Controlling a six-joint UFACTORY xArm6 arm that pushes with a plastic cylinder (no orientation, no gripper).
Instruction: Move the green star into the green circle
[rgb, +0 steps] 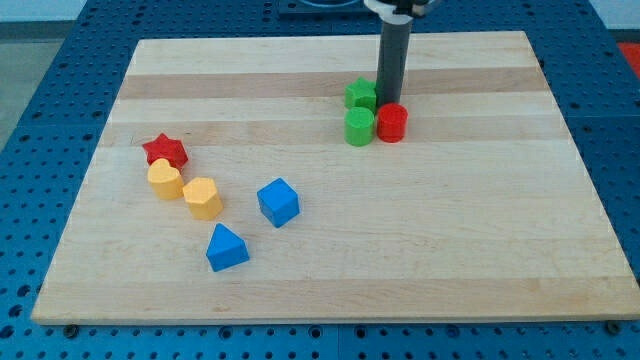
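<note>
The green star sits near the view's top, right of centre, touching the green circle just below it. My tip stands right beside the star's right side, just above the red circle, which sits against the green circle's right side.
On a wooden board. At the view's left a red star, a yellow heart and a yellow block lie in a chain. A blue cube and a blue triangle lie lower, left of centre.
</note>
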